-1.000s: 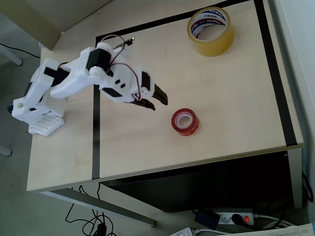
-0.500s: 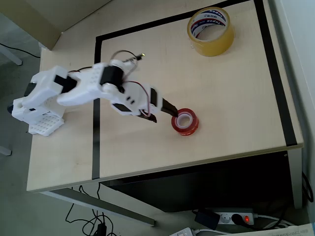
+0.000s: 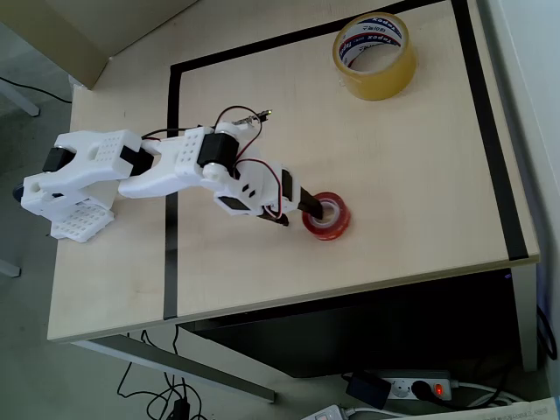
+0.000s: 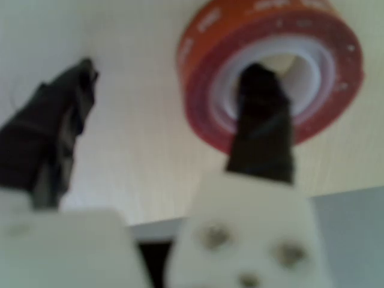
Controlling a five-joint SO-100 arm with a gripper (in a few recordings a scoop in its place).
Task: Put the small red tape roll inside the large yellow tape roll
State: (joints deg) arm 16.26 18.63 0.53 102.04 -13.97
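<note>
The small red tape roll (image 3: pixel 330 216) lies flat on the table near its front edge; the wrist view shows it close up (image 4: pixel 204 90). My gripper (image 3: pixel 302 212) stands open at the roll's left side. One black finger (image 4: pixel 261 120) reaches into the roll's white core, the other black finger (image 4: pixel 54 132) stays outside, left of the roll, so the roll's wall sits between them. The large yellow tape roll (image 3: pixel 374 56) rests far off at the table's back, upright on its flat side, with a printed white core.
Black tape lines (image 3: pixel 171 175) frame a rectangle on the pale wooden table (image 3: pixel 420 166). The table's front edge runs just below the red roll. The arm's white base (image 3: pixel 66 188) sits at the left edge.
The arm has stretched right and downward toward the red roll; one finger, first apart from it, then at its rim, now sits inside its core.
</note>
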